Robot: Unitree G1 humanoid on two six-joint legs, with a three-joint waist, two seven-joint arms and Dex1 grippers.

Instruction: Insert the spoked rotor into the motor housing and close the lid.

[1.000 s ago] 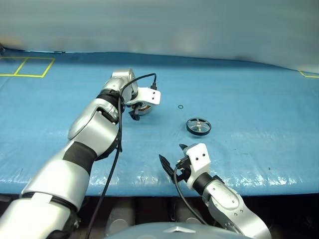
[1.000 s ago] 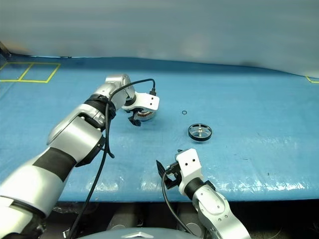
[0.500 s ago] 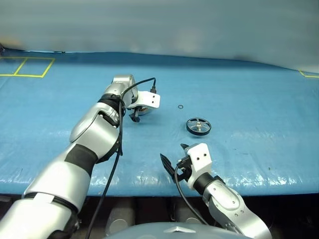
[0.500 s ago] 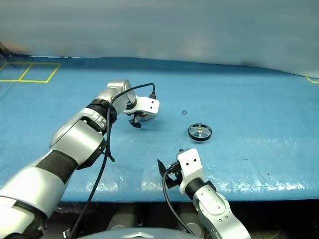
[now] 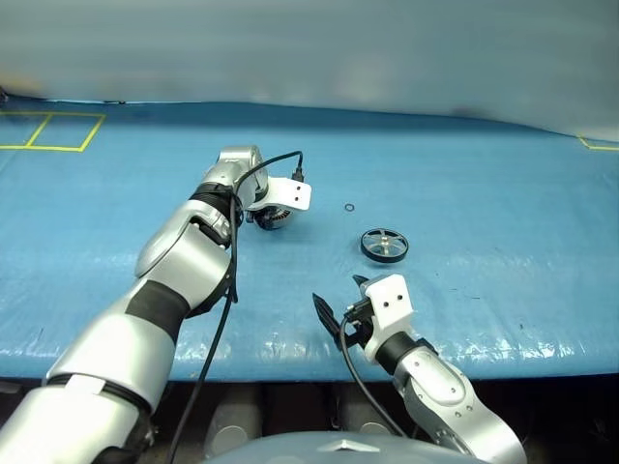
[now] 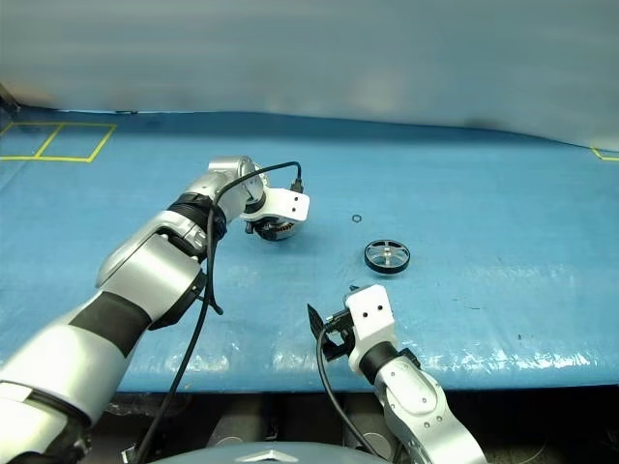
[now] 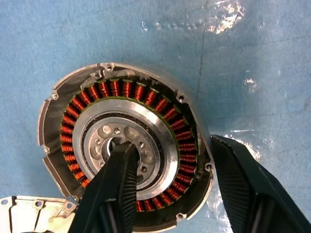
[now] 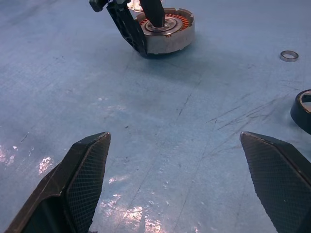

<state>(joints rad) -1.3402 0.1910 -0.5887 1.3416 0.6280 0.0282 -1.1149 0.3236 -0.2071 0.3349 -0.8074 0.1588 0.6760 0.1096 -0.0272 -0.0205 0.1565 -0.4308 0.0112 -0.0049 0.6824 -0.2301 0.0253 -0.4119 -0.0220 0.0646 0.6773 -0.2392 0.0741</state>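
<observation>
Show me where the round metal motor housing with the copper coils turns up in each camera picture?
Left eye view: motor housing, upper middle, under the left gripper.
Right eye view: same spot, left of the spoked rotor.
Left wrist view: centre, one finger in its hub.
Right wrist view: top centre.
Shared landmark: the ring of copper windings.

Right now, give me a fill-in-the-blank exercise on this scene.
1. One finger of the left tool is in the motor housing's centre; the other is ____ its wall.
2. The spoked rotor lies on the ____ mat.
3. The windings are ____ coloured.

Missing: outside; blue; copper
</observation>
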